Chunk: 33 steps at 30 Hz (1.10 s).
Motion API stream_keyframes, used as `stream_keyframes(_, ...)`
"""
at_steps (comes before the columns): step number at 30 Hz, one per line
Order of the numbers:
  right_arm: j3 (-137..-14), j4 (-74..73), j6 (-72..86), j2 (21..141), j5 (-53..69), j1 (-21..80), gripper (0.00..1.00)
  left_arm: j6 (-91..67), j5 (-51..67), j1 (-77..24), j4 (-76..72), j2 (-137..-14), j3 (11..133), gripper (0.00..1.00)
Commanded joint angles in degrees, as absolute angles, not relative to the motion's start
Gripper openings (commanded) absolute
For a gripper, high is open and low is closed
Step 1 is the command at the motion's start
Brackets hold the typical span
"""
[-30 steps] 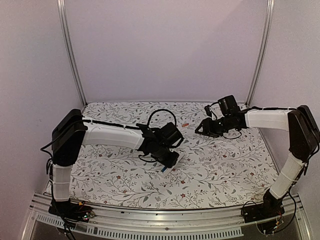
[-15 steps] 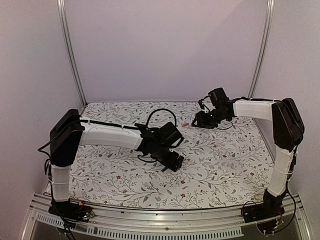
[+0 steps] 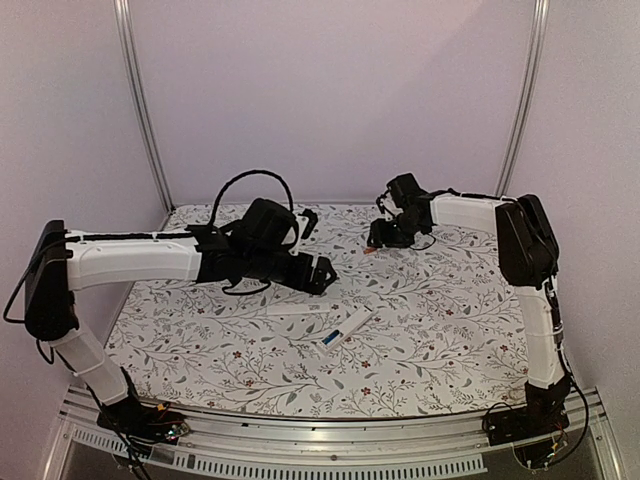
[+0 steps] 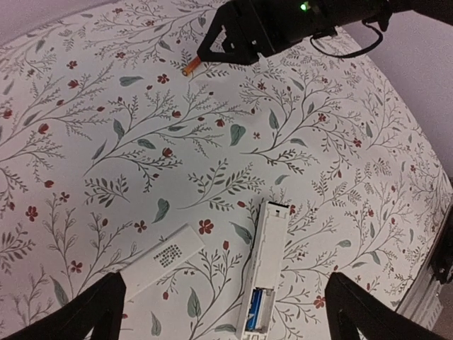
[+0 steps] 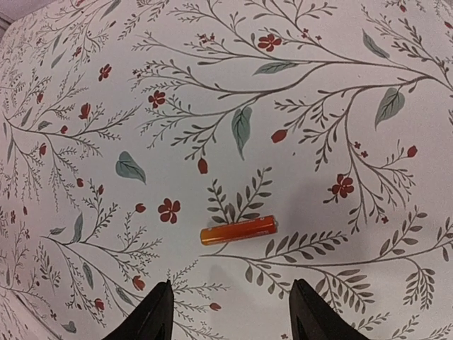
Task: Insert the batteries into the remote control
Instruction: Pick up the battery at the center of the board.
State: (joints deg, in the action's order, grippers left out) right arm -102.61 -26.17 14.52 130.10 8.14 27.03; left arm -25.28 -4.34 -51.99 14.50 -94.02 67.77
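The white remote control [image 3: 350, 325] lies on the flowered cloth near the middle, recess end toward me, with the blue battery [image 4: 260, 310] lying in the recess. My left gripper [image 4: 226, 287] hovers open above it, holding nothing, and shows in the top view [image 3: 320, 272] to the remote's back left. The orange-red battery [image 5: 238, 231] lies loose on the cloth at the back [image 3: 370, 250]. My right gripper [image 5: 233, 301] is open just above and short of it, one finger to each side; from overhead it sits at the battery's far side [image 3: 378, 240].
A white battery cover [image 4: 159, 258] with a dotted grip patch lies flat just left of the remote [image 3: 297, 309]. The right gripper's black body [image 4: 248, 32] shows at the top of the left wrist view. Metal posts and pale walls ring the table.
My left gripper opened, left the blue battery in the remote and lifted away to the back left. My right arm swung left and farther back to the orange-red battery, jaws widening slightly.
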Motion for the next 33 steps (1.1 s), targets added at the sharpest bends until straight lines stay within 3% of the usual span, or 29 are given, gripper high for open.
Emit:
stream_keyframes(1,-109.8,-30.3,15.4,134.5,1.1,27.6,0.56,-25.7,-5.2,-52.3,13.1,-93.6,66.0,1.0)
stream_keyframes(20,-126.1,-38.8,14.8,146.1,-7.9,30.2,0.6,-25.6,-7.2,-51.3,11.3,-90.4,61.9,1.0)
stream_keyframes(33,-128.7,-46.4,12.4,149.8,-8.4,31.7,0.54,-24.7,-8.1,-50.5,11.3,-88.0,59.9,1.0)
